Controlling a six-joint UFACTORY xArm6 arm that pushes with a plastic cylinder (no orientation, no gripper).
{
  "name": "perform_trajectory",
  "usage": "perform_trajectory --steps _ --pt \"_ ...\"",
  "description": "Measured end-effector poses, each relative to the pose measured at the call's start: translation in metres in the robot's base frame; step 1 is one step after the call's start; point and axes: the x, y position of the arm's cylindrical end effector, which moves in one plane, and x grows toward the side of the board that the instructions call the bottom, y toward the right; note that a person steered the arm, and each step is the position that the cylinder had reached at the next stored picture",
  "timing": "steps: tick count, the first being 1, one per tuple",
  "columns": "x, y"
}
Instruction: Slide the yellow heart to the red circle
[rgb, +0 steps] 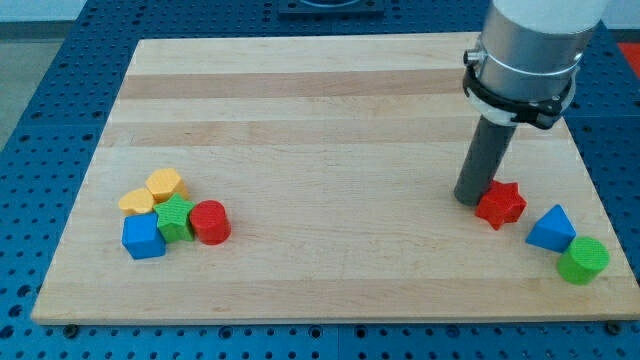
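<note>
Camera view shows our pale wooden tabletop (330, 110) lying on a blue perforated bench (40, 120). We carry no pincer, so nothing here opens, closes or grips; our arm ends in a straight dark rod (484, 160) hanging from a grey cylindrical housing (535, 40) at the view's upper right. My tip (470, 200) rests on the wood just to the view's left of the red star-shaped block (500, 205), touching it or very nearly so; we cannot tell which.

Further toward the view's lower right lie the blue triangular block (552, 229) and, just below and right of it, the green cylinder block (583, 260), close to the board's edge. These two sit near each other, and whether they touch is unclear.

The task's pieces are well apart from my tip, in a tight cluster at the view's lower left. The yellow heart-shaped block (137, 201) sits at the cluster's left, with the yellow hexagonal block (165, 185) just above and right of it. Below the heart is the blue cube-like block (143, 237). The green star-shaped block (177, 217) lies in the middle of the group, between the heart and the red circle block (210, 222), which closes the cluster on the view's right and presses against the green star. All five pieces sit packed together.
</note>
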Motion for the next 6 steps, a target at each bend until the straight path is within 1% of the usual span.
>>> perform_trajectory --steps 5,6 --pt "0.0 0.02" --pt "-0.012 -0.018"
